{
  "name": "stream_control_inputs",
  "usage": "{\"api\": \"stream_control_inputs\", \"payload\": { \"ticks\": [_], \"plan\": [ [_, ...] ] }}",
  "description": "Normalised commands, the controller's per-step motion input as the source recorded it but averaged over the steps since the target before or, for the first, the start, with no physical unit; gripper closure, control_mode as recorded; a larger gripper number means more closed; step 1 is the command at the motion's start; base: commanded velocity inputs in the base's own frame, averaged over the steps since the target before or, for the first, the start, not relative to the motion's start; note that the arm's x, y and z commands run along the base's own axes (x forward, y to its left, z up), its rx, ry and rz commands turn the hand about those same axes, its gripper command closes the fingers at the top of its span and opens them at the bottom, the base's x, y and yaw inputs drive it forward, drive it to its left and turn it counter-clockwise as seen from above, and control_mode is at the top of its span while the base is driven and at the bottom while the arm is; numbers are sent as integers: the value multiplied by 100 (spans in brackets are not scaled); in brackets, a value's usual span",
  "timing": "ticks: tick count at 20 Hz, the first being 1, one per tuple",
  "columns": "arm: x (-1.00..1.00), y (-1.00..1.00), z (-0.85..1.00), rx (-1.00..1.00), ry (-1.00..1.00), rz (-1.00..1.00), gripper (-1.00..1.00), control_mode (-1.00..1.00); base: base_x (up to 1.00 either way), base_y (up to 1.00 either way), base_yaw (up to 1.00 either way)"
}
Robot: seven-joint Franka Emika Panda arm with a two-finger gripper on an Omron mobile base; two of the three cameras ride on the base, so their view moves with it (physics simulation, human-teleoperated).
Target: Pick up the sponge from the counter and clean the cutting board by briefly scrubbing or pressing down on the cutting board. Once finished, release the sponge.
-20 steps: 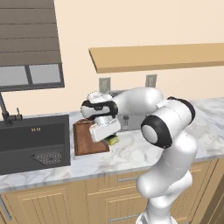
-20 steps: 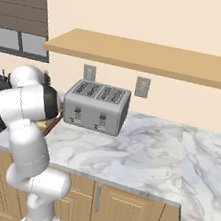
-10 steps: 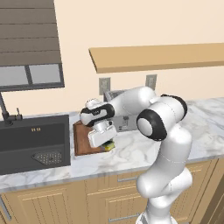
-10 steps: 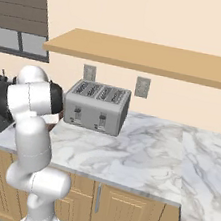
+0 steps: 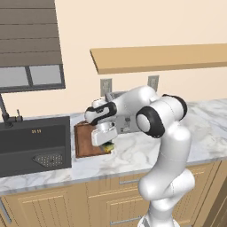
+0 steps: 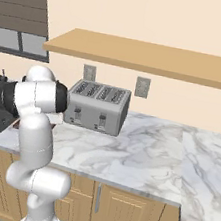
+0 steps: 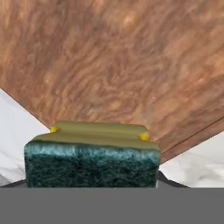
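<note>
Currently:
gripper (image 5: 106,145): clamped on the small yellow sponge with dark green scrub face (image 7: 92,159)
sponge: low over the near right corner of the reddish-brown wooden cutting board (image 5: 84,141)
board: on the white-grey veined marble counter (image 5: 146,150), just beside the dark sink basin (image 5: 31,144)

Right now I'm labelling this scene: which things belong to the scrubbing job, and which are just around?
Job:
sponge, held in the gripper
cutting board
counter

Just around:
toaster
sink
wall shelf
window
</note>
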Motion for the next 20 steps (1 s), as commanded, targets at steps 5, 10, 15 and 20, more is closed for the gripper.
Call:
{"api": "stream_control_inputs", "payload": {
  "ticks": [5,10,15,20],
  "plan": [
    [36,18,-20,0,-17,0,100,-100,0,0,0],
    [20,18,-35,-5,-33,0,100,-100,0,0,0],
    [56,5,-19,2,-15,-3,100,-100,0,0,0],
    [92,0,0,6,0,-8,100,-100,0,0,0]
  ]
}}
